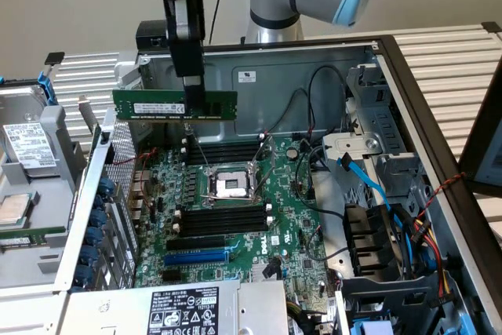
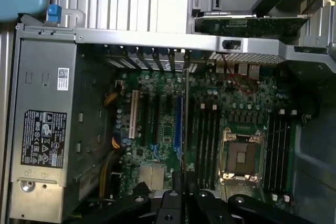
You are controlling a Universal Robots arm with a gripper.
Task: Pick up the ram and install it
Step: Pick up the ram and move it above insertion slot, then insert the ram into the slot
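Note:
The ram point(image 1: 157, 105), a long thin green stick with dark chips and a white label, hangs level in the air above the far part of the motherboard point(image 1: 294, 229). My gripper point(image 1: 191, 98) is shut on it, black fingers clamping its upper edge near the middle. It sits higher than the black memory slots point(image 1: 223, 151) behind the CPU socket point(image 1: 231, 186), and touches nothing. In the wrist view the ram point(image 2: 185, 103) appears edge-on as a thin line rising from my gripper point(image 2: 179, 192), beside the memory slots point(image 2: 207, 140) and the socket point(image 2: 241, 156).
A second bank of memory slots point(image 1: 220, 217) lies in front of the socket, then a blue expansion slot point(image 1: 196, 256). A power supply point(image 1: 184, 307) borders the near side. Cables and a blue lead point(image 1: 369, 186) crowd the exterior view's right. A drive cage point(image 1: 27, 162) stands outside the case.

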